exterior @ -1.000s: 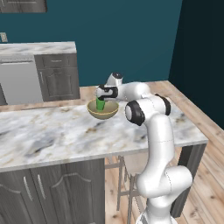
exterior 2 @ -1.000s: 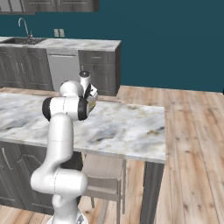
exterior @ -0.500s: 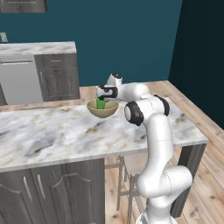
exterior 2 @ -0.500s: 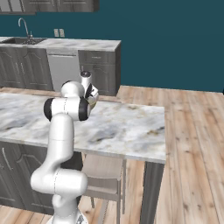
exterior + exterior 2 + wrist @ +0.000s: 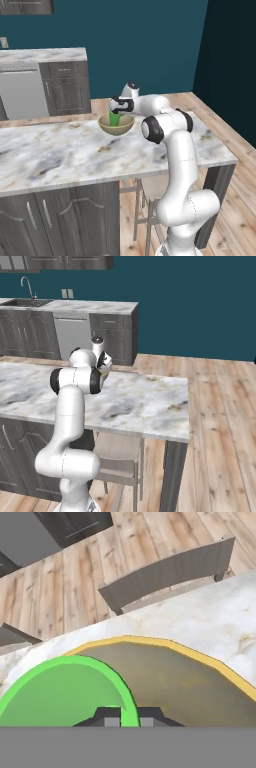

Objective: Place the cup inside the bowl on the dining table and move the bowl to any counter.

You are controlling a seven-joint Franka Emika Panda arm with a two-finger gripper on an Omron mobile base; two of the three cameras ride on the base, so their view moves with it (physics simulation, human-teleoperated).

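Observation:
On the dining table [image 5: 60, 150], near its far edge, sits the tan bowl [image 5: 116, 126]. The green cup [image 5: 114, 118] stands upright inside it, and my gripper [image 5: 115, 106] reaches down from above, shut on the cup's rim. In the hand view the cup [image 5: 60, 692] fills the lower left. Its green wall runs between my two fingertips, with the gripper [image 5: 125, 718] pinching it. The bowl's olive inside [image 5: 190, 677] and thin yellow rim curve around it on the marble top [image 5: 210, 612]. In the right base view my own arm hides most of the bowl, and the gripper [image 5: 106, 363] sits behind the wrist.
A marble counter [image 5: 42, 55] with a dishwasher [image 5: 20, 92] runs along the teal wall beyond the table. It carries a sink faucet [image 5: 27, 288] at its left end. A wooden stool [image 5: 117, 448] stands under the table's near side, another stool back [image 5: 170, 572] beyond its far edge.

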